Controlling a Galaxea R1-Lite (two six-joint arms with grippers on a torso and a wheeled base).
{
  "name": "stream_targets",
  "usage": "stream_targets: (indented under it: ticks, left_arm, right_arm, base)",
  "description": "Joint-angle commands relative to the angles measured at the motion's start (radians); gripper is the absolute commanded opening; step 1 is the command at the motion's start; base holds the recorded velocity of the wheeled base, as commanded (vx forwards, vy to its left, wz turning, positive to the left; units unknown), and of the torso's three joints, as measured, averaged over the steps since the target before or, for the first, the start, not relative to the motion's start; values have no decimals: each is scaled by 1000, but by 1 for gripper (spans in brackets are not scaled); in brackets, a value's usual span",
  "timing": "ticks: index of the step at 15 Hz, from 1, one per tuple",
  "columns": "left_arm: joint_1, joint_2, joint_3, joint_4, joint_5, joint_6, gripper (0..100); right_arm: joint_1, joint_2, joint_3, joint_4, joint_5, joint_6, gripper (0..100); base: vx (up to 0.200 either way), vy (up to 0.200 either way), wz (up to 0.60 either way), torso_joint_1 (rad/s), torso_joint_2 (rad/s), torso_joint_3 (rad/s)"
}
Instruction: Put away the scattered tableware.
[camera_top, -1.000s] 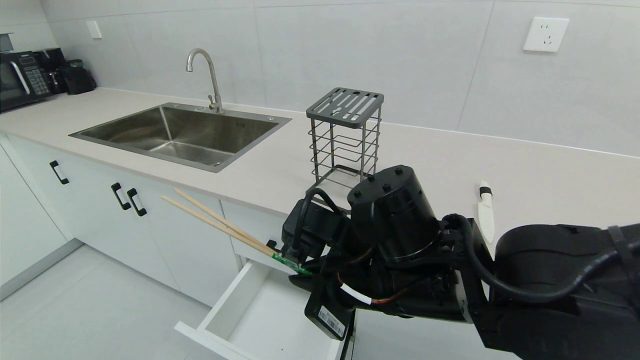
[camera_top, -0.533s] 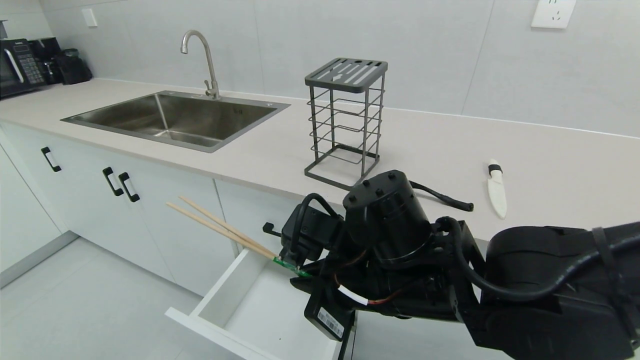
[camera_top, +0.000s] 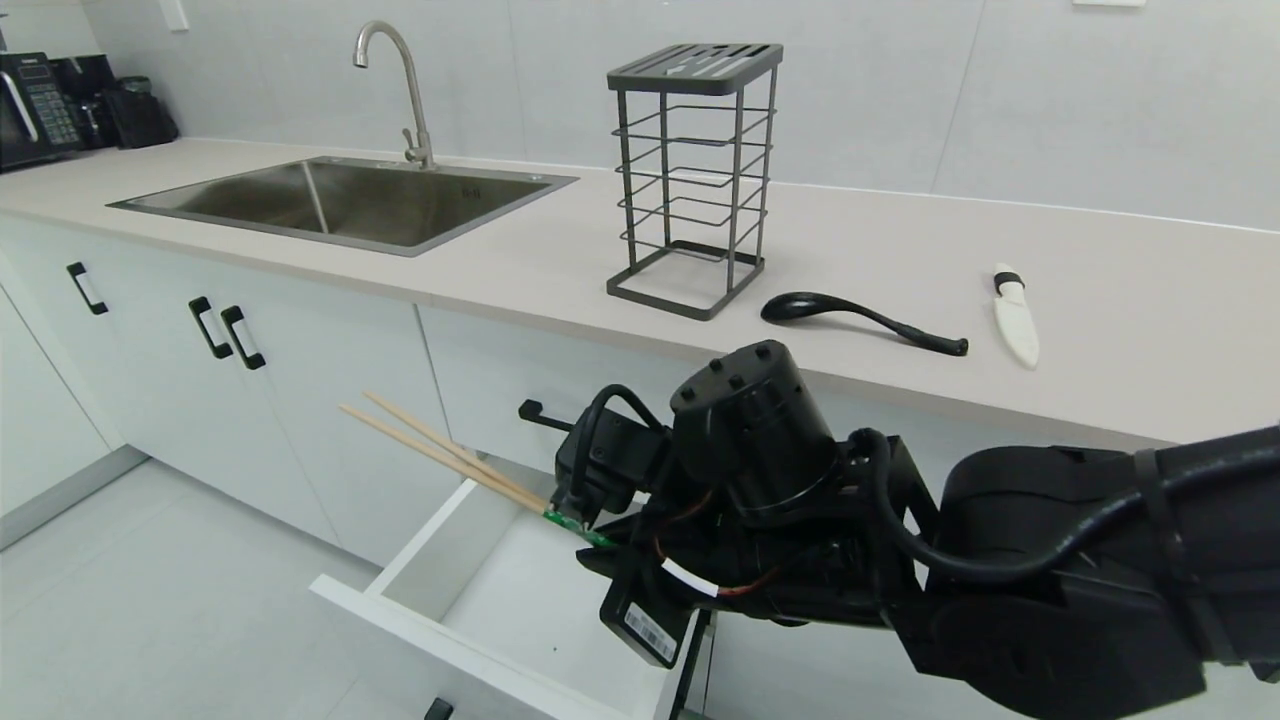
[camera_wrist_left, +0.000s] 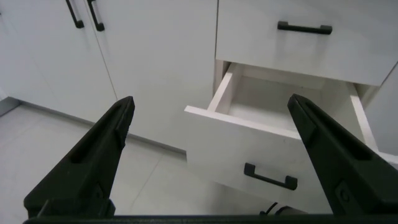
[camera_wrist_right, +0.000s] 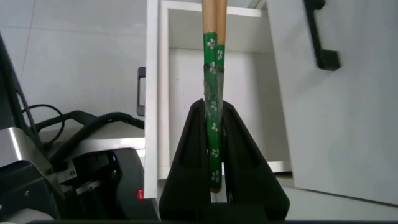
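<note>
Right gripper (camera_top: 585, 528) clamped on 2 chopsticks (camera_top: 450, 462), lower centre of head frame, over open drawer (camera_top: 420, 618). Left gripper (camera_wrist_left: 211, 102) jaws apart, empty. Risk: held by painted ends, the long sticks may pivot, catch drawer front, drop to floor.

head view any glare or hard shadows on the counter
Head view: no glare on the countertop; only soft shadows under the rack and black spoon; sink steel has a dull sheen. Right wrist view: chopsticks evenly lit.
</note>
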Motion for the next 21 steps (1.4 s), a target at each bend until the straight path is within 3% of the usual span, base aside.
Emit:
stream_targets:
  ticks: [1, 5, 21]
  left_arm:
    - [0, 1, 0, -1, 0, 0, 100]
    - [0, 1, 0, -1, 0, 0, 100]
    - [0, 1, 0, -1, 0, 0, 100]
  right_arm:
    - [-5, 51, -24, -1, -1, -16, 0]
    - [-24, 160, -128, 8, -1, -40, 0]
    - [-97, 305, -177, 62, -4, -82, 0]
  base:
    - [0, 0, 0, -105, 198, 124]
    - [0, 0, 0, -29, 76, 35]
    - [0, 0, 0, -18, 19, 7]
